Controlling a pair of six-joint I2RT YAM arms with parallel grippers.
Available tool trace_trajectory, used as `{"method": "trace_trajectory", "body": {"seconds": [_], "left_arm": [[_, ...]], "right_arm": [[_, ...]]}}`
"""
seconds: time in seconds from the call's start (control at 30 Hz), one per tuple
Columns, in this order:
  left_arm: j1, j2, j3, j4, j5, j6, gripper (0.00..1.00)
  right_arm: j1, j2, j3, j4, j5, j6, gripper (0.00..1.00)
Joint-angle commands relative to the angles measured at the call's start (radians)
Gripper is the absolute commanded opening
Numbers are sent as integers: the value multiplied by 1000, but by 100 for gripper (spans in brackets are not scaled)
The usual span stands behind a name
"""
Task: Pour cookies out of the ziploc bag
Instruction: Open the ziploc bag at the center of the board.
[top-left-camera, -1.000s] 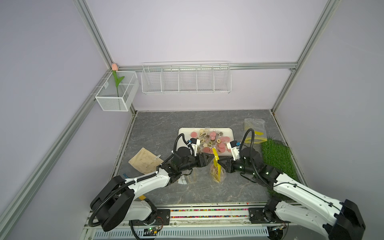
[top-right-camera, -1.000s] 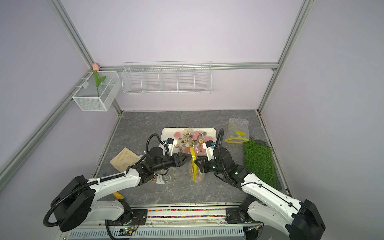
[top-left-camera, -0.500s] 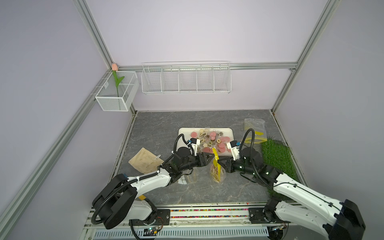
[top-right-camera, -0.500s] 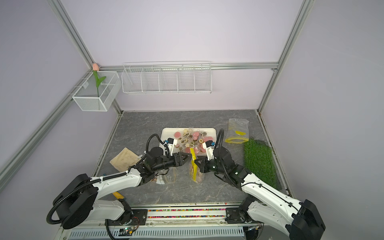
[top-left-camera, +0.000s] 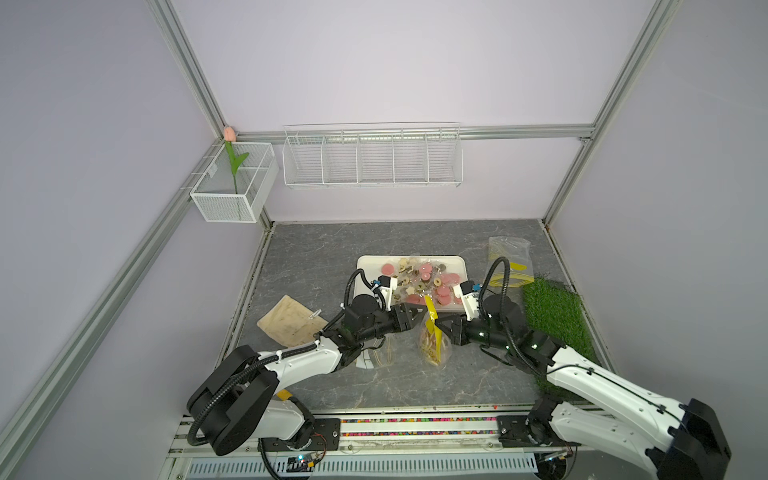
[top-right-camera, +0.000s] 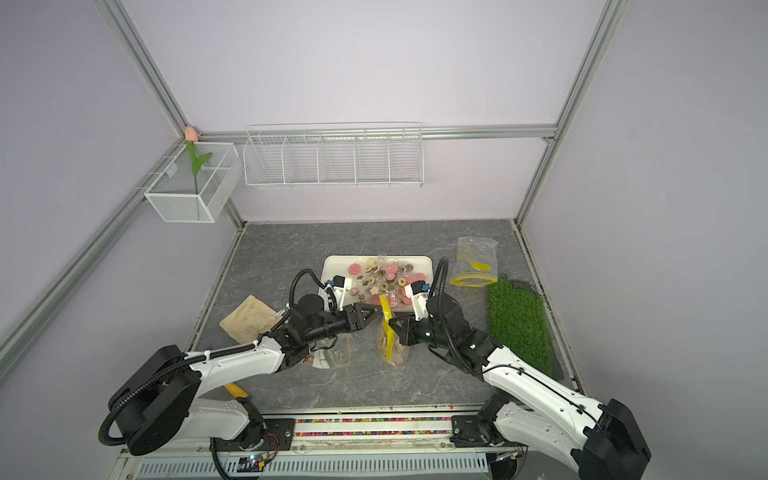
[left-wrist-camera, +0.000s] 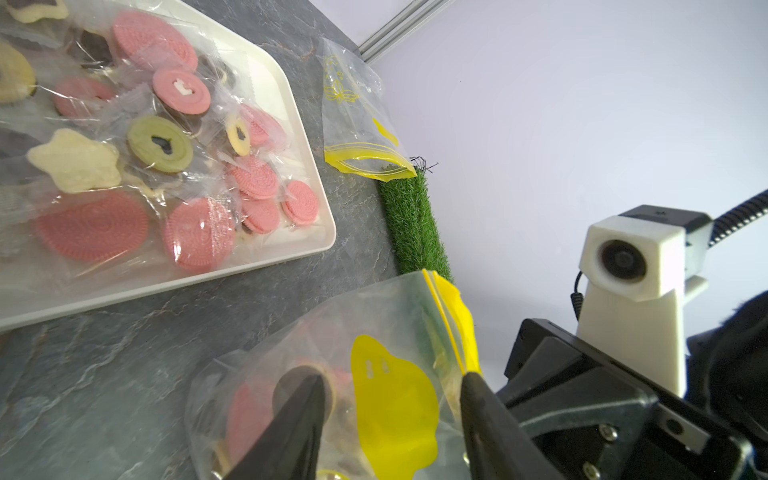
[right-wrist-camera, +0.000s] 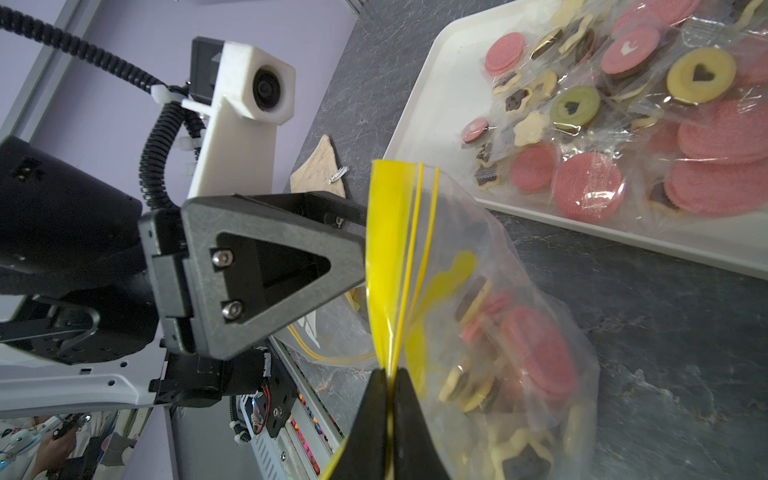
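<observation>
The left arm (top-left-camera: 299, 361) and right arm (top-left-camera: 602, 386) have white links, black joints and ribbed black cables (right-wrist-camera: 158, 137). Near the black triangular fingers (right-wrist-camera: 266, 224), with silver screws (right-wrist-camera: 220, 257), sits a white camera housing (right-wrist-camera: 245, 83).

Worktop stock: one white tray (top-left-camera: 368, 266); three clear zip bags, being a cookie-filled bag (top-left-camera: 432, 349) just in front of the tray, a far bag (top-left-camera: 509, 259) to its right and a near bag (top-left-camera: 380, 357) in front-left; one beige pouch (top-left-camera: 291, 322) left of the tray; one grass mat (top-left-camera: 552, 316) right of it. Cookies (top-left-camera: 419, 280) on the tray: too many and too overlapped to count. On the walls beyond the tray: one long basket (top-left-camera: 372, 158), one small basket (top-left-camera: 232, 195), one tulip (top-left-camera: 230, 134); end effectors, two: left end effector (top-left-camera: 417, 321), right end effector (top-left-camera: 438, 328).
</observation>
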Motion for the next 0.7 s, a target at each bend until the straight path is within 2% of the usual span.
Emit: {"method": "trace_trajectory", "body": {"seconds": [0.0, 0.37, 0.67], "left_arm": [[5, 5, -19, 52, 11, -28, 55], [6, 12, -43, 119, 21, -70, 55], [6, 80, -47, 219, 41, -114, 55]], "right_arm": [[-4, -3, -16, 37, -12, 3, 8], [-3, -3, -18, 38, -10, 2, 7], [-4, -6, -20, 42, -14, 4, 7]]}}
